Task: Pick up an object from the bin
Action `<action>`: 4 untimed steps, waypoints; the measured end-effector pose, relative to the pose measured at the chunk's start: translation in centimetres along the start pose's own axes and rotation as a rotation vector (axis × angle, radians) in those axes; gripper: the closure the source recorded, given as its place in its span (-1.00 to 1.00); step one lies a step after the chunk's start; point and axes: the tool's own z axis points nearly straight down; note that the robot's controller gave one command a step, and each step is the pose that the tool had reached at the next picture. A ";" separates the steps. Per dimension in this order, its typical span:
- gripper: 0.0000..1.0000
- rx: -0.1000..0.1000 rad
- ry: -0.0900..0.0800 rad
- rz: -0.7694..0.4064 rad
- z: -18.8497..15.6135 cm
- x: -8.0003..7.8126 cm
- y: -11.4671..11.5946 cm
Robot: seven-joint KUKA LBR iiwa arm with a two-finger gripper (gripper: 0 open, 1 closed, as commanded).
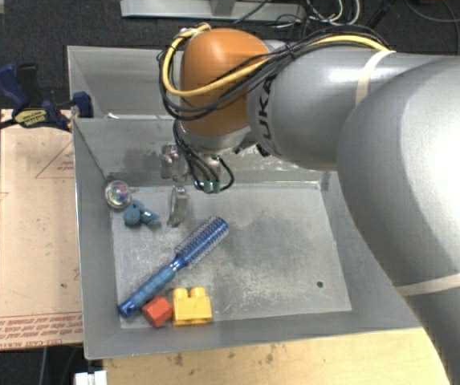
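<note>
Gripper [180, 213]: I see it low over the far-left part of the bin [278, 263] floor, under the orange wrist cover.
Grip state: I can't tell if it's released or clenched.
Nearest left: small blue toy piece [139, 215], just beside the gripper.
Nearest right: blue hairbrush [173, 267], bristle head just near-right of the gripper, handle running to the near-left corner.
Far-left wall: shiny clear ball [118, 193].
Near-left: red block [157, 311] touching yellow Lego brick [192, 305], by the brush handle.
</note>
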 end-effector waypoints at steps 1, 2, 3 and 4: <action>-1.00 -0.001 -0.006 -0.070 7.2 7.4 -1.3; -1.00 -0.002 -0.016 -0.240 6.9 12.4 -1.5; -1.00 -0.004 -0.053 -0.273 6.4 15.2 0.7; 1.00 -0.001 -0.022 -0.272 6.9 16.0 0.7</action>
